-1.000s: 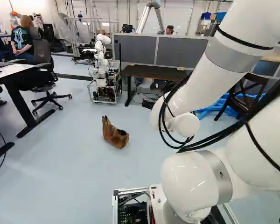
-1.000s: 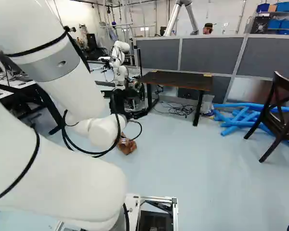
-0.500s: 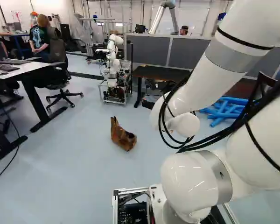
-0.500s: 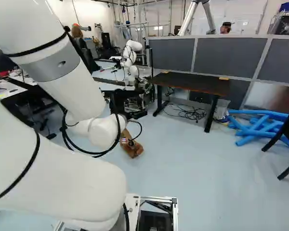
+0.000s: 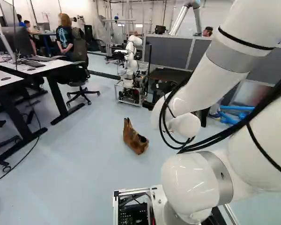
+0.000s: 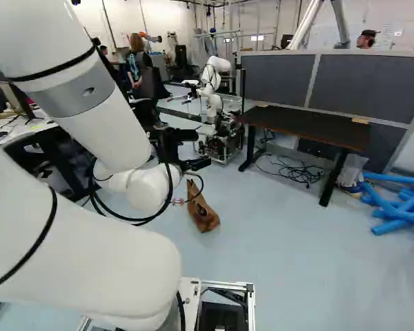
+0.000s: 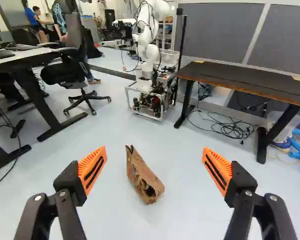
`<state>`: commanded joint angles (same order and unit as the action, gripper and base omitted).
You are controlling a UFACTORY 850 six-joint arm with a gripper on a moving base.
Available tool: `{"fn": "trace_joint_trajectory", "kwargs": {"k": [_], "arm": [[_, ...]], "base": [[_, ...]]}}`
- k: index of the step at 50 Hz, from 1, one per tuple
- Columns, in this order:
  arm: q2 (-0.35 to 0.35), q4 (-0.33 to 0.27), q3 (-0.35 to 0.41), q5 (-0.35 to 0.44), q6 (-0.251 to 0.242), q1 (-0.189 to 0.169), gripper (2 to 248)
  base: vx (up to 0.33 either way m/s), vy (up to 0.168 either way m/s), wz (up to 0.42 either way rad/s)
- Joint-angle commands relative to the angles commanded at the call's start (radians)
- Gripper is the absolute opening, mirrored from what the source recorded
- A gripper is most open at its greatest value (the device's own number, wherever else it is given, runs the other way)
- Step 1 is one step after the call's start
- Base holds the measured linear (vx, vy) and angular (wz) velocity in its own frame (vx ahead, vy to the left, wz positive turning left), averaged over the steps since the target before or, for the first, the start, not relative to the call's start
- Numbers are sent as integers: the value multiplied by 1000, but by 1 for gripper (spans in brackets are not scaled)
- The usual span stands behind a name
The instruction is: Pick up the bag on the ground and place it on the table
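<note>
My base (image 5: 131,191) is moving: it is swinging to my left, and both base views are showing the room sliding rightward against the joint at their foot. My arm (image 6: 103,131) is keeping its pose over that joint, so the turning is coming from the base alone.

The brown bag (image 7: 144,177) is not shifting on the floor (image 7: 105,220); it is only sliding rightward with everything else, and in the right base view more of it is showing from behind my wrist. It is lying slumped, its dark mouth gaping at the end nearer me.

My hand (image 7: 154,151) is standing open and gripping nothing, its orange-padded fingers wide apart, and the bag is lying ahead on the floor, lined up with the gap between them. For the task, I judge this turning to be aiming me for the pick-up, with lifting and placing still remaining.

The dark surface (image 7: 240,77) is standing beyond the bag and to its right, probably my goal. Next I am likely needing to drive closer and reach low; closing on only a loose fold could be letting the bag slip.
</note>
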<state>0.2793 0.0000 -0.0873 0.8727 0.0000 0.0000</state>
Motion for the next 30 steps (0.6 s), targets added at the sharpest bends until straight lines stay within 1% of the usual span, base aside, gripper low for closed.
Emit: {"fn": "trace_joint_trajectory", "kwargs": {"k": [15, 25, 26, 30], "arm": [[0, 0, 0, 0, 0, 0, 247], [0, 0, 0, 0, 0, 0, 247], [-16, 0, -14, 0, 0, 0, 247], [-30, 0, -25, 0, 0, 0, 247]], "base": [[147, 66, 303], [145, 50, 231], [146, 47, 217], [71, 25, 69]]}}
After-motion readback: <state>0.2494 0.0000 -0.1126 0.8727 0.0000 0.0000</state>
